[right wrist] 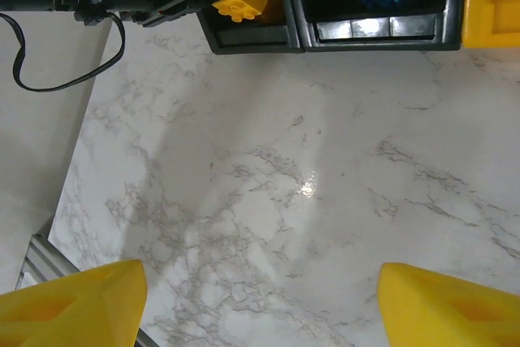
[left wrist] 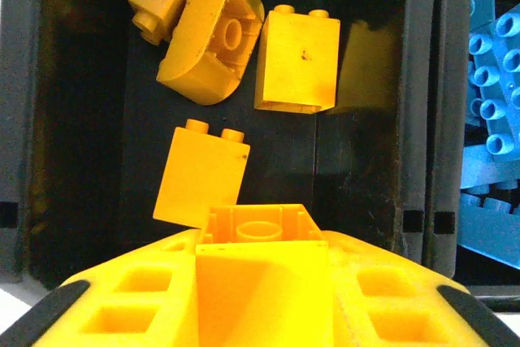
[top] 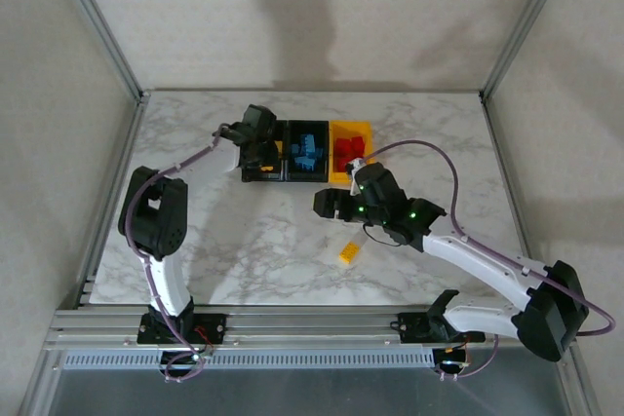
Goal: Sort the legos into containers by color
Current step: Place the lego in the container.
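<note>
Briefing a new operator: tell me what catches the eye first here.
The left pincer grips a yellow plastic studded brick over the left black plastic bin, which holds more yellow bricks. One lone yellow studded brick lies on the white marble table near the open right pincer.

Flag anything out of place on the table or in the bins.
One yellow brick lies alone on the table, outside the bins, near the right arm. Inside, nothing looks mixed: yellow bricks in the left black bin, blue bricks in the middle bin, red bricks in the yellow bin.
</note>
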Controlling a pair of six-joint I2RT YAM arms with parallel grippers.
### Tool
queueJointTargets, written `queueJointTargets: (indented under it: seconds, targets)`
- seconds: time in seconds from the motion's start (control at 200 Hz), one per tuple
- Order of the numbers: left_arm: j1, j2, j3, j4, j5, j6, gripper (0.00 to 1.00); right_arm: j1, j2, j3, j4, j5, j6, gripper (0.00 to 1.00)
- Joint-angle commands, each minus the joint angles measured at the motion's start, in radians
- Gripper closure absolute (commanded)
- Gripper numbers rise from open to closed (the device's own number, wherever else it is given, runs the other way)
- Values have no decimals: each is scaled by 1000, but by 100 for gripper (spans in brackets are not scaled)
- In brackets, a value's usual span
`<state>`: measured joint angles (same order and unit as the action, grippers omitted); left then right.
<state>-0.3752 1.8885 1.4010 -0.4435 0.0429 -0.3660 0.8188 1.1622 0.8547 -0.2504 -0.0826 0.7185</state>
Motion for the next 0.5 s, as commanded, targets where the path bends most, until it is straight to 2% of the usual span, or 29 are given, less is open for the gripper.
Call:
queueJointTargets:
  seconds: [0.0,0.315,0.496]
  targets:
    - [18,13,29,43,33,-32,71,10,-31,-25,-29,35,5,25]
    - [37,39,29,85,93,-62,68,9,-47,-32,-41,53,7,25]
    - [37,55,35,85,88,-65,67,8,-53,-32,-52,61,7,25]
